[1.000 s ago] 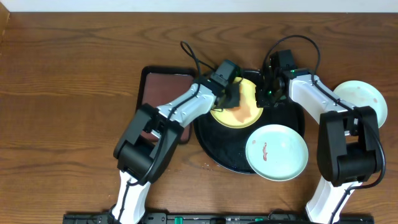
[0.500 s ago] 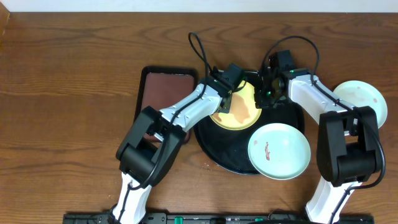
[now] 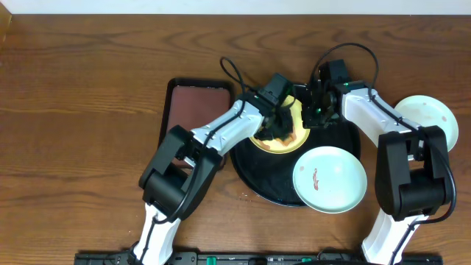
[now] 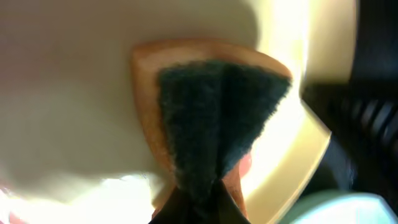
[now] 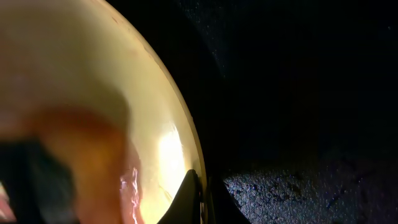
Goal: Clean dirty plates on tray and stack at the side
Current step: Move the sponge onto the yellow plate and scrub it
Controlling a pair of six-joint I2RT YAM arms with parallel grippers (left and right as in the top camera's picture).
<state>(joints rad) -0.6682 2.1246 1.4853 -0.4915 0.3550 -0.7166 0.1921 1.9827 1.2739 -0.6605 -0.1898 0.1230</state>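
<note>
Gleaming round yellow plate [image 5: 81,68] under fuzzy dark-faced orange sponge [image 4: 217,118].

Overhead evenly lit, sharp; left wrist view blurred, glare on yellow plate [image 4: 68,87]; right wrist view dim.

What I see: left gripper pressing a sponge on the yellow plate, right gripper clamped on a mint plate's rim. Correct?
No: the right gripper is clamped on the rim of the yellow plate, not a mint one; the right wrist view shows it. The left gripper does press the sponge onto that plate.
</note>
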